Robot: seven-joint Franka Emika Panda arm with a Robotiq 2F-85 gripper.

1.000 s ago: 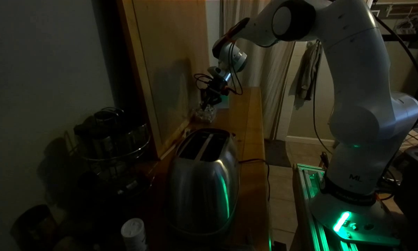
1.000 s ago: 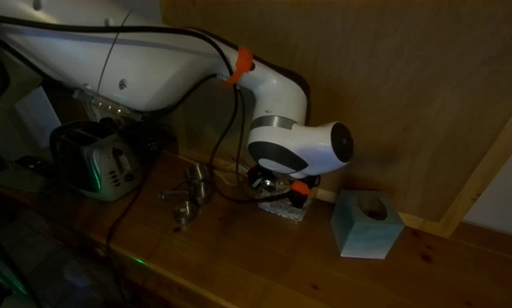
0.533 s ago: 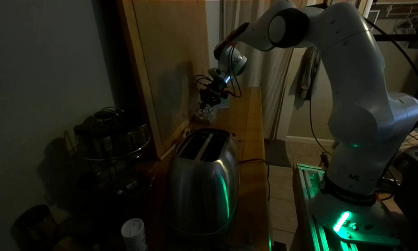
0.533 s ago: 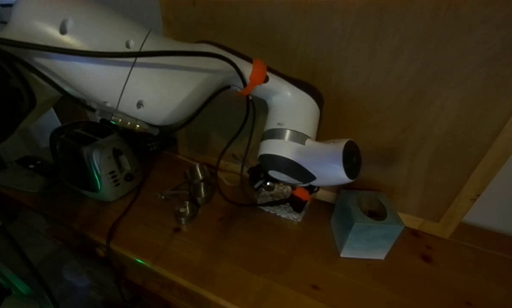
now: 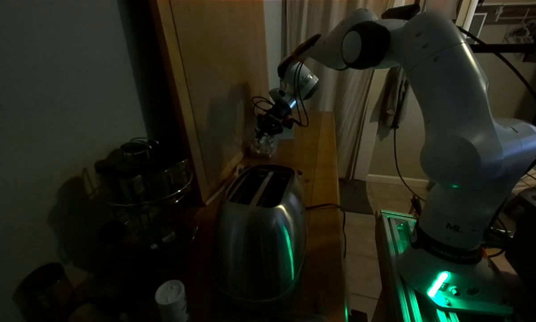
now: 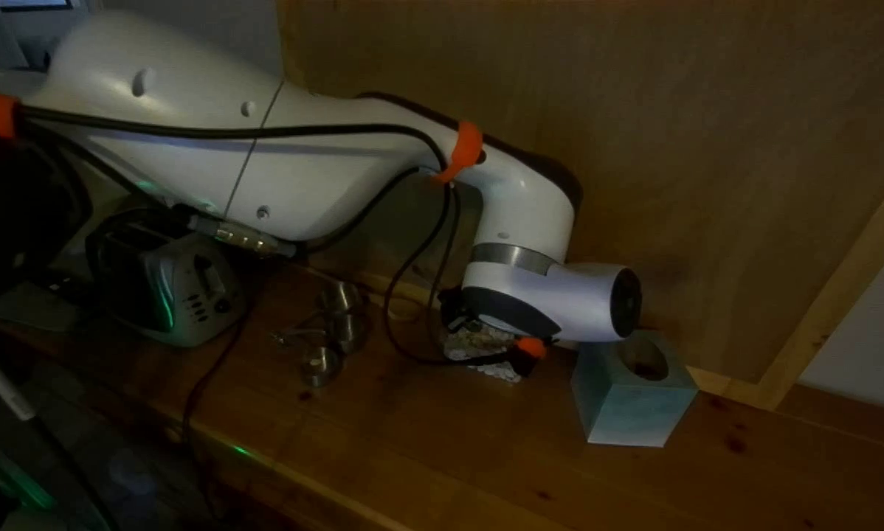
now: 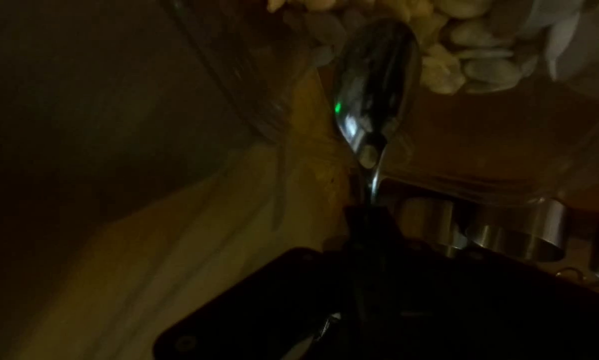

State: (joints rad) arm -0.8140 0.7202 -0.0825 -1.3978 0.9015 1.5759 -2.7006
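Spoon [image 7: 378,80] points to 12 o'clock in the wrist view, handle pinched by the gripper [image 7: 368,214], evidently to leave its bowl free; pale pieces [image 7: 489,70] sit at 1 o'clock inside a clear container [image 7: 484,192].

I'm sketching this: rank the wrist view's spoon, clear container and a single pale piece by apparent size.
1. Clear container, cut off by the frame
2. Spoon, partly hidden
3. Pale piece; several look alike

From above, 2 exterior views share the toaster [image 5: 261,243]; the wrist view peers closely along a spoon [image 7: 377,80].
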